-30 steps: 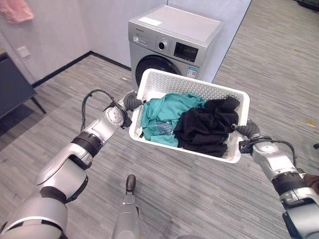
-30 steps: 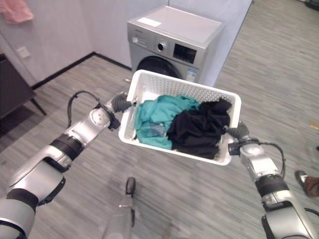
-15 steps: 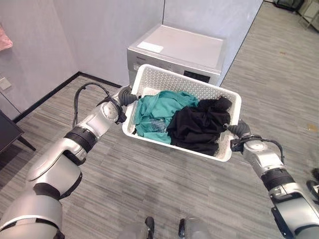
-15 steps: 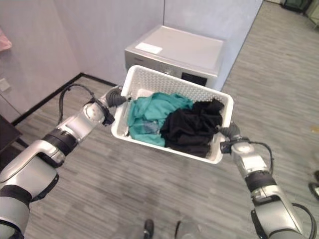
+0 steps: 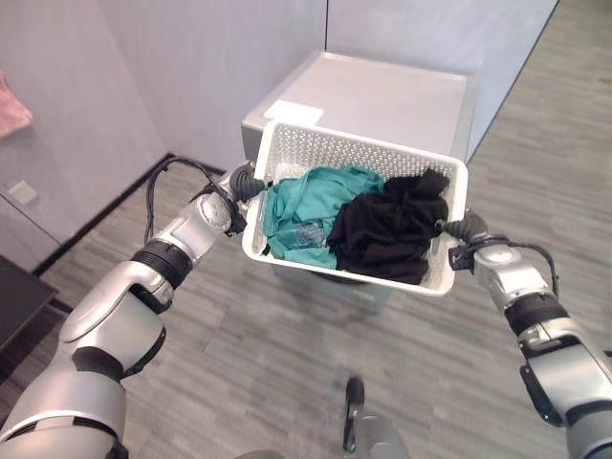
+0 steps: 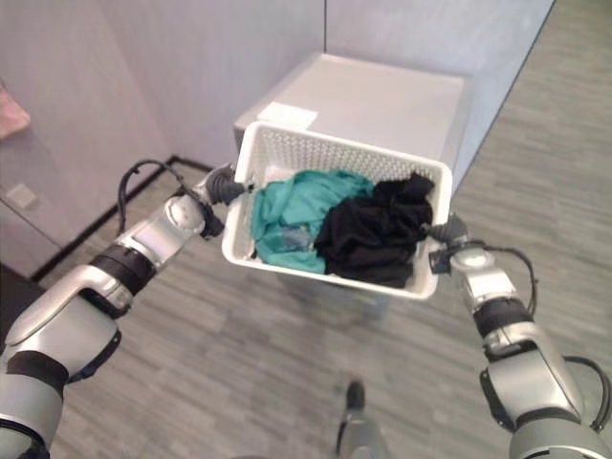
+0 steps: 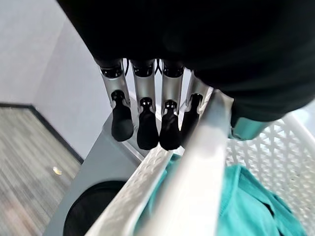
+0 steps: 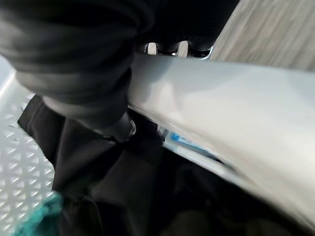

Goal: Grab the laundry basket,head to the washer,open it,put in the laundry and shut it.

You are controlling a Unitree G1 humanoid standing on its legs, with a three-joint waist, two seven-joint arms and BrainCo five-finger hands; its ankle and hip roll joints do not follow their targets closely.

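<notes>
I hold a white perforated laundry basket point(image 5: 363, 153) in the air by its two short ends. Inside it lie a teal garment point(image 5: 304, 208) on the left and a black garment point(image 5: 387, 228) on the right. My left hand point(image 5: 245, 182) is shut on the left rim, its fingers point(image 7: 141, 123) curled by the white rim point(image 7: 197, 167). The right hand point(image 5: 461, 229) is shut on the right rim point(image 8: 221, 113), with its thumb point(image 8: 114, 115) inside against the black cloth. The grey washer point(image 5: 382, 96) stands right behind and under the basket, its dark door point(image 7: 93, 206) visible in the left wrist view.
Grey walls close in behind and left of the washer. On the left wall hangs a pink cloth point(image 5: 14, 100), with a wall socket point(image 5: 21, 194) lower down. A dark piece of furniture point(image 5: 14, 306) sits at lower left. Grey plank floor spreads to the right.
The view has closed in on the washer: its front, seen a second ago, is now hidden under the basket. Both hands keep the same hold on the rims.
</notes>
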